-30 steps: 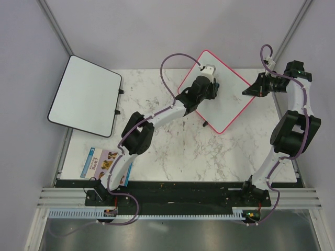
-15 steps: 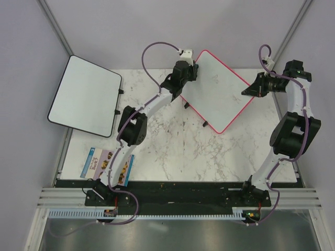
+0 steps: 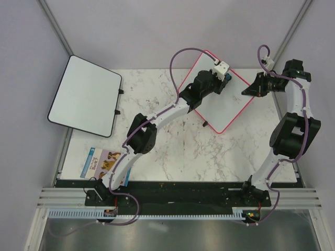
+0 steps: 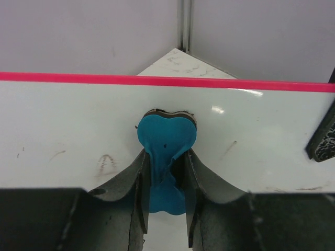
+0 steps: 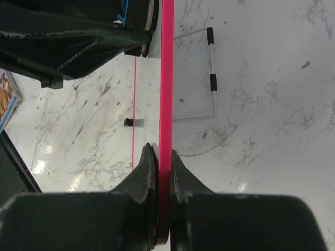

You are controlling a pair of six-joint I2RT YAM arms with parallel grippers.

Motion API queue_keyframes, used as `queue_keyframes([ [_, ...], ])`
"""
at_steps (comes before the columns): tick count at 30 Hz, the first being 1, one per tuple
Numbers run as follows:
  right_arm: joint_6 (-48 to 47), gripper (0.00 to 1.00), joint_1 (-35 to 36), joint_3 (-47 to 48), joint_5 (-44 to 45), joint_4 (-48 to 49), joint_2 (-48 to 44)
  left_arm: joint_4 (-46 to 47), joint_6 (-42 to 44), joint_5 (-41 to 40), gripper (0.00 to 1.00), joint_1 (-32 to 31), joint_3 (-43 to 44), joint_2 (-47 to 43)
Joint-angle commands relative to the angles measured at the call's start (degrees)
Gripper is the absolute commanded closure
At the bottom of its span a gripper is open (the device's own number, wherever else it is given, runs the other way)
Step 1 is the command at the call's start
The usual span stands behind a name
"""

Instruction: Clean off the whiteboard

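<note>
Whiteboard (image 3: 230,107): pink-framed, set diamond-wise at the far right of the marble surface (image 3: 172,141). It seems propped at a tilt on a wire stand (image 5: 212,78). Faint grey smudges (image 4: 106,163) show on its white face.
Right fingers (image 5: 145,168): pressed together on the pink frame (image 5: 166,78) at the board's right-hand edge, pinching it from both faces.
Left fingers (image 4: 138,180): closed on the narrow waist of a blue eraser (image 4: 166,137), whose pad lies against the board just short of the far frame edge.
Risk, overrun: the pad is close to the frame, so a stroke carried further out would likely ride onto the rim or off the board.
Risk, eraser grip: only the thin waist is held, so sideways drag could twist the eraser or pull it free.
Risk, board: a hard push on the tilted face could pivot the board in the one-edge pinch or fold the stand.
Risk, leftovers: the smudges lie on both sides of the pad and nearer the wrist, and strokes kept to this far edge would miss them.
Changed, half a second: the left arm was at the board's upper-left edge and now reaches across to its upper-right part.
Changed, one second: it was then over the upper middle of the board.
Unchanged: the right arm and the board's pose look the same. The black-framed board (image 3: 86,97) and the booklet (image 3: 104,164) have not moved.
</note>
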Motion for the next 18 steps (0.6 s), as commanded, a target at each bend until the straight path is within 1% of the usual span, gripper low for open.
queue_keyframes([
  [1,-16.8,1.0,9.1,-4.7,9.2,-12.1,3.1,-3.2,1.1,2.8,0.98,-2.4,-2.7,2.5],
  [2,-16.8,1.0,9.1,-4.8,9.3,-12.1,3.1,-3.0,0.7,-0.5,0.98,-1.8,-2.9,2.8],
  [6,-16.9,1.0,9.1,-5.1,9.4,-12.0,2.6,-2.5,-3.4,-6.7,0.98,1.3,-4.3,2.1],
  [7,-16.9,1.0,9.1,-5.1,9.3,-12.1,2.6,-2.3,-3.9,-9.5,0.98,2.6,-5.4,1.8],
  [10,-16.9,1.0,9.1,-5.0,9.1,-12.1,2.7,-2.0,-6.8,-14.1,0.98,5.1,-8.0,0.5],
  [11,-16.9,1.0,9.1,-5.0,9.1,-12.1,2.7,-1.6,-8.2,-17.6,0.98,5.5,-8.8,0.1],
  [13,-16.9,1.0,9.1,-5.1,9.0,-12.1,2.6,-1.2,-9.6,-20.7,0.98,6.9,-10.2,-0.2],
  [16,-17.0,1.0,9.2,-5.3,9.1,-12.1,2.6,-1.5,-11.3,-21.6,0.98,7.8,-9.4,0.2],
  [18,-17.1,1.0,9.2,-5.4,9.1,-12.1,2.6,-1.9,-11.6,-19.0,0.98,7.9,-7.7,0.9],
])
